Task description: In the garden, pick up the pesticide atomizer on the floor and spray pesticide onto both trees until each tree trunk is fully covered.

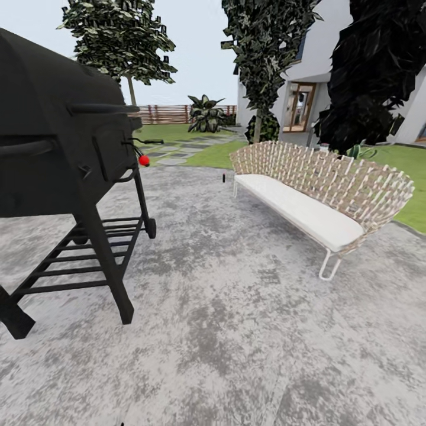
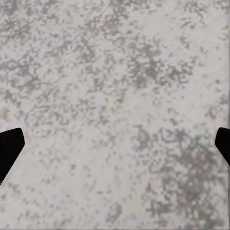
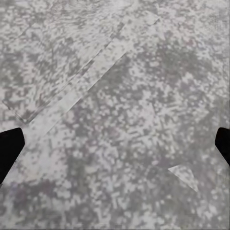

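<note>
I stand on mottled grey paving (image 1: pixel 236 307) at the edge of the garden. Beyond it lie green lawn (image 1: pixel 216 155) and a brown slat fence (image 1: pixel 168 113). A tall tree (image 1: pixel 118 35) with a bare trunk (image 1: pixel 131 90) and a high leafy crown rises far off, behind the grill. A tiny dark object (image 1: pixel 223 177) stands on the paving by the bench's end, too small to identify. My left gripper (image 2: pixel 115 148) is open over bare paving, its dark fingertips (image 2: pixel 9 148) at the frame's edges. My right gripper (image 3: pixel 115 148) is open too, over paving with slab joints.
A big black barbecue grill (image 1: pixel 59 136) on a wheeled stand is close on the left. A woven bench (image 1: pixel 319 189) with a white cushion stands to the right. Dark leafy conifers (image 1: pixel 266 59) and a white house (image 1: pixel 331 65) rise behind it. A palm-like shrub (image 1: pixel 206 113) sits by the fence.
</note>
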Available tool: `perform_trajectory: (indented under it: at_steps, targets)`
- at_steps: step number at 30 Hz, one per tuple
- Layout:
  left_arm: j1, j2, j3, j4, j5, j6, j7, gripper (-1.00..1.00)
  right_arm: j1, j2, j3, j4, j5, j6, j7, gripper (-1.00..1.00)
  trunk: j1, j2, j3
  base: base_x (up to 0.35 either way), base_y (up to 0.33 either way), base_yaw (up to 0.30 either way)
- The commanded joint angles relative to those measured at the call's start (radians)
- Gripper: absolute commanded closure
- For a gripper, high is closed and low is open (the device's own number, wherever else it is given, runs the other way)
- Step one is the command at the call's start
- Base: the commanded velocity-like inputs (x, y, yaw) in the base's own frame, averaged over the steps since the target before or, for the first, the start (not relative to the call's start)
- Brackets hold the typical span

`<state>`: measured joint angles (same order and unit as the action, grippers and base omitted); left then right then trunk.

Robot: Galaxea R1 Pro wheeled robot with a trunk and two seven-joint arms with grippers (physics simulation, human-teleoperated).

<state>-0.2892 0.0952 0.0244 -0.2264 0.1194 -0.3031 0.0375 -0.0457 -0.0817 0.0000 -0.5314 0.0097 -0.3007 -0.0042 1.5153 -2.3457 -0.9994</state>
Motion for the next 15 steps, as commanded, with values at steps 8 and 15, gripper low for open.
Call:
perform_trajectory:
  at_steps: [8,15]
  targets:
    - [-0.001,0.000,0.000,0.001,0.006,-0.004,-0.001,-1.00,0.000,0.000,0.000,0.001,0.001,-0.003,0.000,-1.00,0.000,0.000,0.008,0.302,-0.190,0.191]
    - [0.000,0.000,0.000,0.001,0.006,-0.004,-0.001,-1.00,0.000,-0.002,0.001,-0.003,0.001,-0.004,0.004,-1.00,0.000,0.000,0.009,0.290,-0.201,0.040]
